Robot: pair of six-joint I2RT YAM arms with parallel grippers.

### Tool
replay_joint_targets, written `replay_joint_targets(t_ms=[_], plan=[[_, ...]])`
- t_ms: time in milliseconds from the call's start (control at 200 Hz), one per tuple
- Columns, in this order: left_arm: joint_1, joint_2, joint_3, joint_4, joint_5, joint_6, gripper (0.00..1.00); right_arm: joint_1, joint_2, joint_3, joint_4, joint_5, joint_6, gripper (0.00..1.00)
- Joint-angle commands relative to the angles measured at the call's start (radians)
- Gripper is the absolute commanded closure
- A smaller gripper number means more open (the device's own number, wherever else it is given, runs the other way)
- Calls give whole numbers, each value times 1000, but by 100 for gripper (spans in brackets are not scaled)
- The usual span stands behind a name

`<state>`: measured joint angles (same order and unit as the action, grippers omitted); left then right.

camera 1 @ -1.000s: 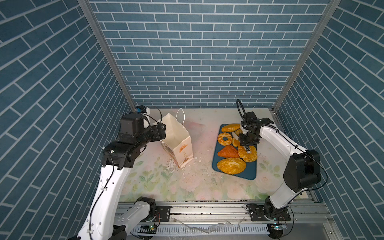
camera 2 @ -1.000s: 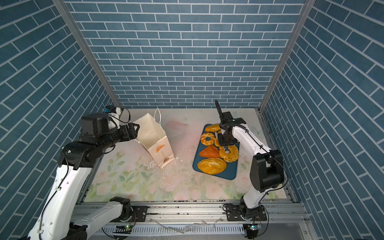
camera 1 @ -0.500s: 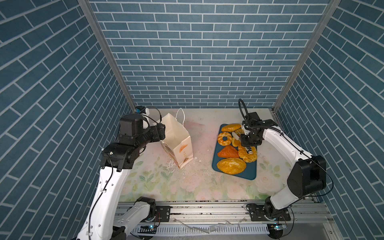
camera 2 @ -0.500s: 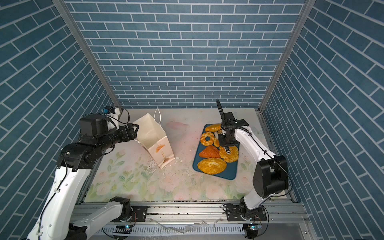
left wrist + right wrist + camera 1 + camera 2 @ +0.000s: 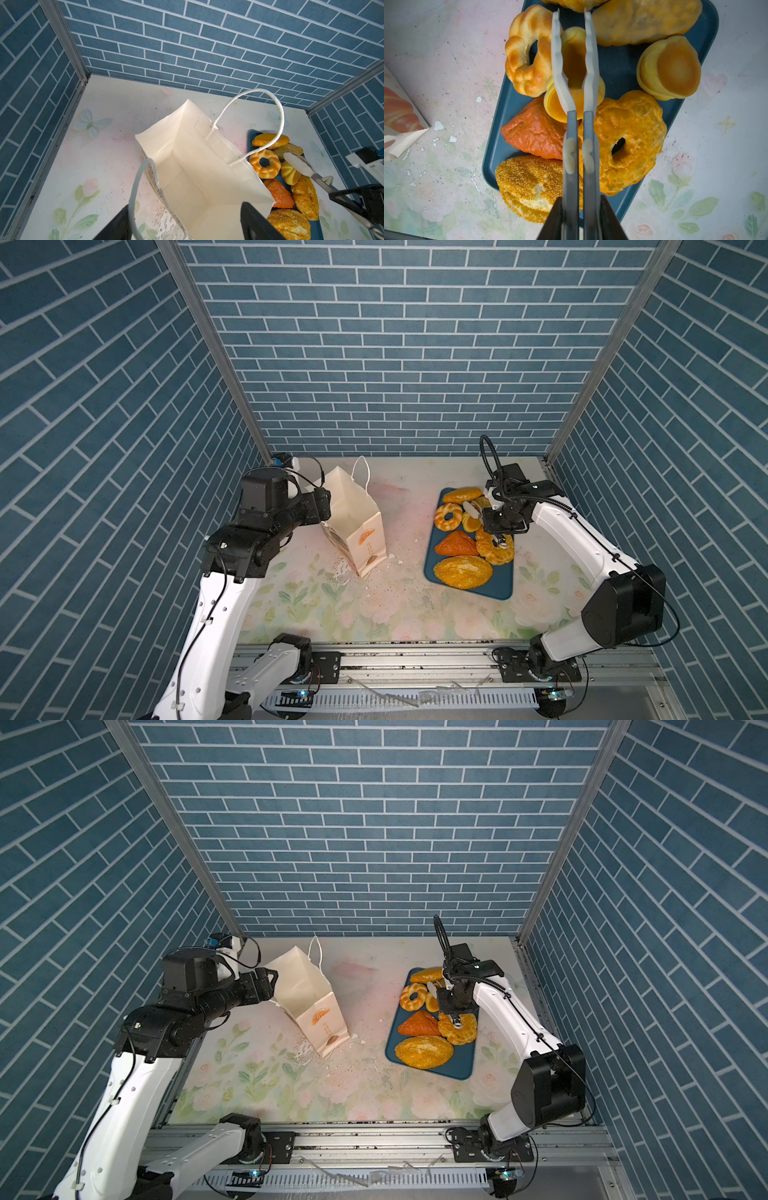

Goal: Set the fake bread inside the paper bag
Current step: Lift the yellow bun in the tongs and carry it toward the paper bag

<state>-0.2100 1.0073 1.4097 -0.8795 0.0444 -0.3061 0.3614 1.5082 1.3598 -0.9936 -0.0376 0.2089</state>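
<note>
R arm has swung its elbow outward in the past sec., and its claw (image 5: pixel 581 209) has squeezed tight on the tongs (image 5: pixel 572 133), whose tips now pinch a small bun (image 5: pixel 574 62) on the blue tray (image 5: pixel 618 60). All eight pcs of fake bread (image 5: pixel 463 570) sit on that tray, on the table (image 5: pixel 415 614). The paper bag (image 5: pixel 197 166), tilted toward the L claw (image 5: pixel 185 209), is empty. L claw stands wide, astride the bag's near rim. Nothing bagged yet; first pick looks under way.
</note>
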Motion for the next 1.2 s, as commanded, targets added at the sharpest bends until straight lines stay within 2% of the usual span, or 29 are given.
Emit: replay_joint_targets(t_ms=[0,185,365,705,805,980,1195], plan=[[-8,-15,20,-28,-15,3,18,6,-59,-8,-26,29,-16,87],[-10,-9,32,-52,-32,13,18,6,-113,11,-28,27,-14,87],[-10,12,117,-164,-147,56,18,8,-165,53,-39,2,-6,88],[-9,5,145,-219,-199,56,14,23,-197,132,-57,-24,-33,88],[-8,12,133,-221,-194,33,12,32,-213,141,-43,-42,-57,88],[16,54,129,-233,-113,-3,11,36,-245,156,18,-94,-96,89],[66,43,65,-212,-32,-35,14,61,-205,240,85,-190,-127,90]])
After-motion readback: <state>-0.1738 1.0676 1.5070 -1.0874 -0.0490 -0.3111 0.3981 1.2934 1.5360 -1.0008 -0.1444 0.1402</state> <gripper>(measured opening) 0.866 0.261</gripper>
